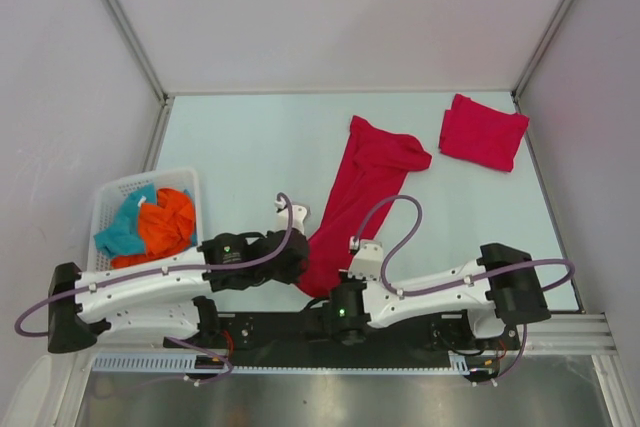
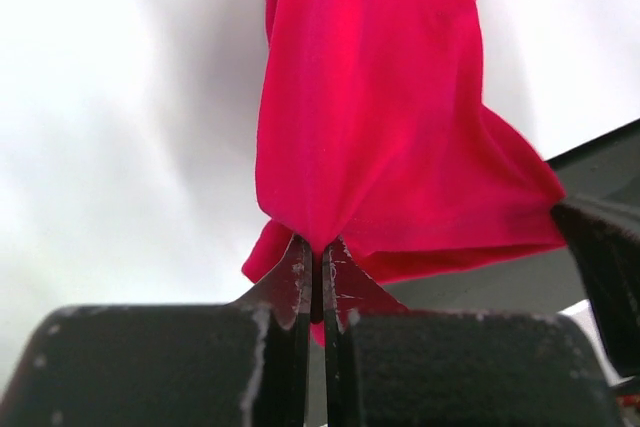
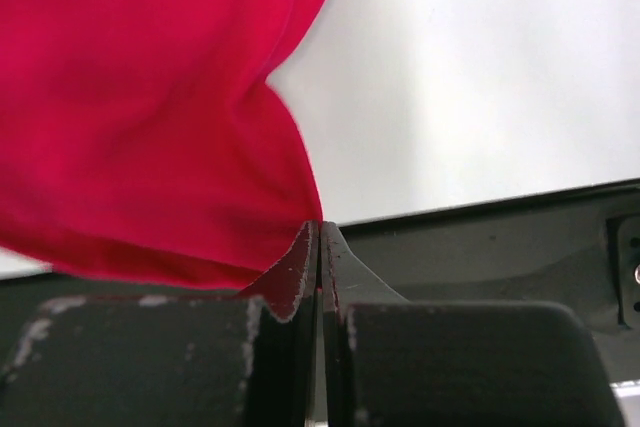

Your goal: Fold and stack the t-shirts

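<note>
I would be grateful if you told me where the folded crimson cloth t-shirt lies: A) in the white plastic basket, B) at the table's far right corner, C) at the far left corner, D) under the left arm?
B: the folded crimson cloth t-shirt lies flat at the far right corner of the pale table, apart from the long stretched-out crimson t-shirt.

Long t-shirt (image 1: 355, 202) plain crimson; folded t-shirt (image 1: 483, 132) same crimson. Basket (image 1: 103, 209) white lattice; teal cloth (image 1: 125, 232), orange cloth (image 1: 168, 222). Desk (image 1: 250, 147) pale mint.
</note>
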`<move>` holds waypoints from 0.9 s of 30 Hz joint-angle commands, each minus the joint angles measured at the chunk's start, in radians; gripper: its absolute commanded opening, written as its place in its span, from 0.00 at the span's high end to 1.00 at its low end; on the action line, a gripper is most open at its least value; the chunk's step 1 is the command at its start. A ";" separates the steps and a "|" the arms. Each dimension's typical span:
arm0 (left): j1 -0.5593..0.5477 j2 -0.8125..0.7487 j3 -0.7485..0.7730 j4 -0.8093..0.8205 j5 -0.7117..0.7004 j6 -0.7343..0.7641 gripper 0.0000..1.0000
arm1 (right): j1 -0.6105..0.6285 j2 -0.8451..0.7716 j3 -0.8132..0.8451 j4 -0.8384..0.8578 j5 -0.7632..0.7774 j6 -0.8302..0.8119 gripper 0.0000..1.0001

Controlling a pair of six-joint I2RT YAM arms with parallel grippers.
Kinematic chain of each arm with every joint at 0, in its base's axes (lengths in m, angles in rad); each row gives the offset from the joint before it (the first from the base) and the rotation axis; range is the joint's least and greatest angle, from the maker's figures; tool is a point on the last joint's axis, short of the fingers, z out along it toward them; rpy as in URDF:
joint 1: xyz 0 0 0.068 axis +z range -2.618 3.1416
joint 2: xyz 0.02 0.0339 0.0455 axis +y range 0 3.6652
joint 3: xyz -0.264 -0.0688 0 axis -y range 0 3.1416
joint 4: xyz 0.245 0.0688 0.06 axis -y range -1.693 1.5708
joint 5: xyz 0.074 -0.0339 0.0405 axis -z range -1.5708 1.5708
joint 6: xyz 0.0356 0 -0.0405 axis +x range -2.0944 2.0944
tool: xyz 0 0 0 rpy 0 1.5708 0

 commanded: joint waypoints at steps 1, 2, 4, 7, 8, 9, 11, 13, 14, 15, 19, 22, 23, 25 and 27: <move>0.007 0.027 0.054 -0.023 -0.036 0.020 1.00 | -0.100 -0.030 0.039 -0.195 0.103 -0.016 1.00; 0.010 0.056 0.063 -0.014 -0.034 0.032 1.00 | -0.123 -0.039 0.045 -0.193 0.135 -0.034 1.00; 0.031 0.087 0.090 0.021 -0.019 0.075 1.00 | -0.206 -0.062 0.056 -0.175 0.178 -0.103 1.00; 0.079 0.145 0.132 0.071 0.018 0.141 1.00 | -0.322 -0.097 0.067 -0.115 0.215 -0.226 1.00; 0.094 0.174 0.150 0.083 0.029 0.172 1.00 | -0.350 -0.107 0.067 -0.094 0.231 -0.259 1.00; 0.125 0.185 0.156 0.107 0.038 0.189 1.00 | -0.377 -0.114 0.062 -0.068 0.232 -0.301 1.00; 0.160 0.221 0.184 0.132 0.075 0.238 1.00 | -0.459 -0.128 0.053 0.020 0.235 -0.410 1.00; 0.211 0.277 0.212 0.155 0.089 0.268 1.00 | -0.523 -0.130 0.044 0.102 0.234 -0.509 1.00; 0.229 0.297 0.242 0.170 0.108 0.299 1.00 | -0.548 -0.127 0.042 0.132 0.231 -0.543 1.00; 0.266 0.341 0.258 0.180 0.121 0.311 1.00 | -0.568 -0.124 0.039 0.161 0.225 -0.572 1.00; 0.341 0.463 0.350 0.206 0.185 0.380 1.00 | -0.660 -0.101 0.035 0.310 0.191 -0.727 1.00; 0.393 0.561 0.420 0.223 0.228 0.410 1.00 | -0.715 -0.090 0.042 0.374 0.176 -0.781 1.00; 0.418 0.583 0.457 0.229 0.247 0.414 1.00 | -0.741 -0.085 0.044 0.388 0.176 -0.807 1.00; 0.442 0.645 0.512 0.235 0.267 0.431 1.00 | -0.769 -0.081 0.047 0.428 0.163 -0.841 1.00; 0.473 0.687 0.551 0.236 0.293 0.440 1.00 | -0.812 -0.073 0.049 0.468 0.150 -0.879 1.00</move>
